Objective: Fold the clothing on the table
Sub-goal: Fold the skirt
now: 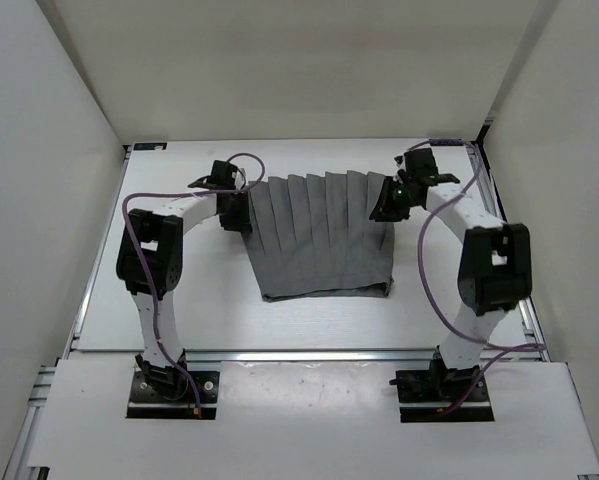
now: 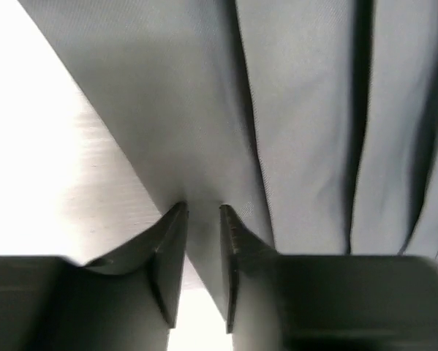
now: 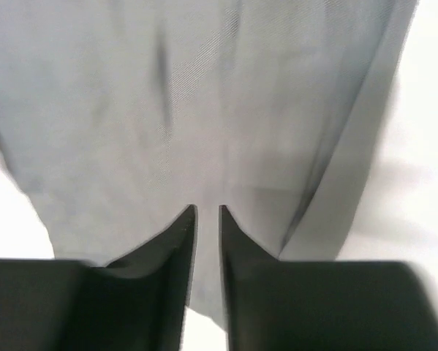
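Observation:
The grey pleated clothing (image 1: 319, 240) lies flat on the white table (image 1: 199, 300), its pleats fanning out toward the far side and its near edge folded straight. My left gripper (image 1: 239, 208) sits low at the garment's far-left corner. In the left wrist view its fingers (image 2: 202, 208) stand a little apart, with the slanted edge of the cloth (image 2: 306, 110) lying between them. My right gripper (image 1: 384, 205) is at the far-right corner. Its jaws (image 3: 208, 210) show a narrow gap over the fabric (image 3: 204, 95), which lies smooth and unpinched.
White walls enclose the table on three sides. A metal rail (image 1: 299, 355) runs along the near edge in front of the arm bases. Purple cables (image 1: 429, 270) loop off both arms. A black mark (image 1: 149, 147) shows at the far-left corner.

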